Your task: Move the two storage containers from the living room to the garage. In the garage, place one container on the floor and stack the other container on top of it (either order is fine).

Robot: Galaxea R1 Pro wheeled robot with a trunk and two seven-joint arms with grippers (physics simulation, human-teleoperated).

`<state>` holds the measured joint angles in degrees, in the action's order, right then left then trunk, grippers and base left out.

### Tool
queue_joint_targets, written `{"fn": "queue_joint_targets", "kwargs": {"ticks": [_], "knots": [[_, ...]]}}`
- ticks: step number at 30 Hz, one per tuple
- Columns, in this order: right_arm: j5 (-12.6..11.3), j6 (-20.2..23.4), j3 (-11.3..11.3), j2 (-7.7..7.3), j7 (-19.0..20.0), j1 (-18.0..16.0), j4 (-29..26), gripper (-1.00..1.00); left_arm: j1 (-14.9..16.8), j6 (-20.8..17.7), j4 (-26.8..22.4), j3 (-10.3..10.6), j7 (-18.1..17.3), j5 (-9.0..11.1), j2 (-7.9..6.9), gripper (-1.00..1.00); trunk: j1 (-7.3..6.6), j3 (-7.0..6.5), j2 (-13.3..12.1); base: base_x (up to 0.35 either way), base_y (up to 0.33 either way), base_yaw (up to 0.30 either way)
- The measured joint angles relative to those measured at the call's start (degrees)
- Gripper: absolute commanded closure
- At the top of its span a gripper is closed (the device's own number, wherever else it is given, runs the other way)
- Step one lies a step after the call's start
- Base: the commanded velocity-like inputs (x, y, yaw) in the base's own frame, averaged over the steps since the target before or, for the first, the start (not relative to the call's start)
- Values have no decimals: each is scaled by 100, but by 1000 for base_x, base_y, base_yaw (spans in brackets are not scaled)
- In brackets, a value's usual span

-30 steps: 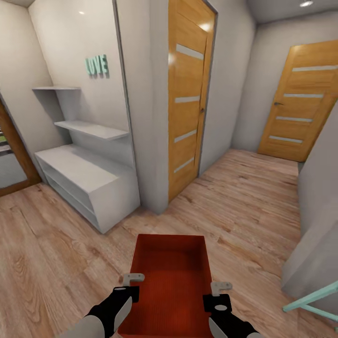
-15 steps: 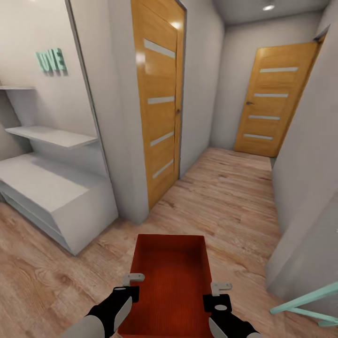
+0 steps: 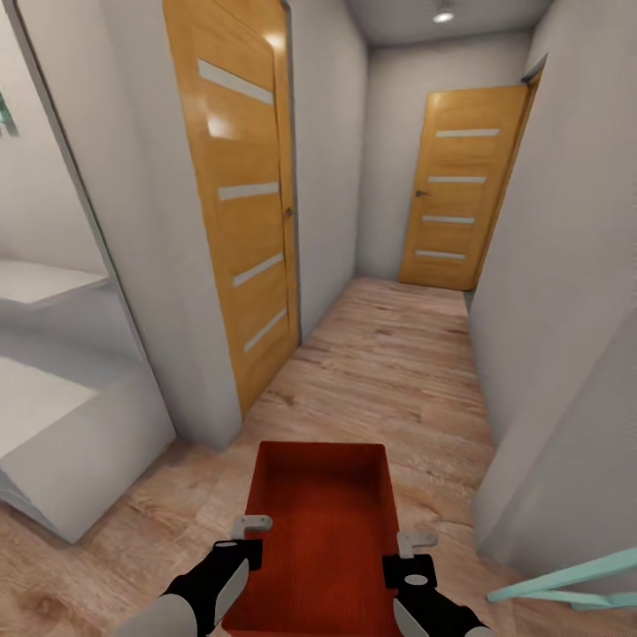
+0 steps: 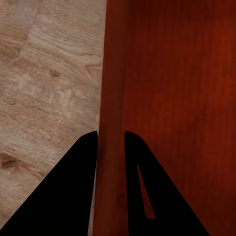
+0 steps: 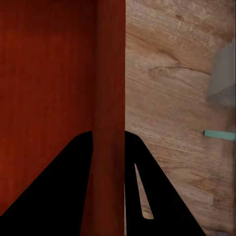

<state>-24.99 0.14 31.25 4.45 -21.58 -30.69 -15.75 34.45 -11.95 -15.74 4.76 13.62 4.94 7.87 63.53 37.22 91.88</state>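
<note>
One orange-red storage container (image 3: 320, 531) hangs in front of me above the light wood plank floor, held between both arms. My left gripper (image 3: 250, 531) is shut on its left wall (image 4: 112, 123), one finger on each side of the thin wall. On the opposite side, my right gripper (image 3: 409, 547) is shut on the right wall (image 5: 110, 98) in the same way. The bin is lidless and nothing lies inside it.
A narrow hallway runs ahead, with an orange-wood door (image 3: 241, 203) standing shut on the left and a closed one (image 3: 460, 190) at the far end. A white shelf unit (image 3: 62, 425) stands at left, grey walls (image 3: 566, 354) close in at right, and a teal bar (image 3: 566, 579) sticks out at the lower right.
The view has swung right and moved forward: shelf unit and doors slid left, the hallway now lies straight ahead. Both grippers and the container keep the same place in view.
</note>
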Motion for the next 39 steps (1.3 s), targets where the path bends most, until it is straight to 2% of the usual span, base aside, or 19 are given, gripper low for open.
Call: {"fn": "queue_joint_targets", "kwargs": {"ticks": [12, 39], "knots": [[-7, 1, 5, -2, 0, 0, 1, 100, 0, -5, -2, -9, 2, -13, 4, 100, 0, 0, 0, 322, 0, -269], [1, 0, -1, 1, 2, -1, 3, 100, -2, -2, -3, -3, 2, -5, 1, 100, 0, 0, 0, 322, 0, -6]]}}
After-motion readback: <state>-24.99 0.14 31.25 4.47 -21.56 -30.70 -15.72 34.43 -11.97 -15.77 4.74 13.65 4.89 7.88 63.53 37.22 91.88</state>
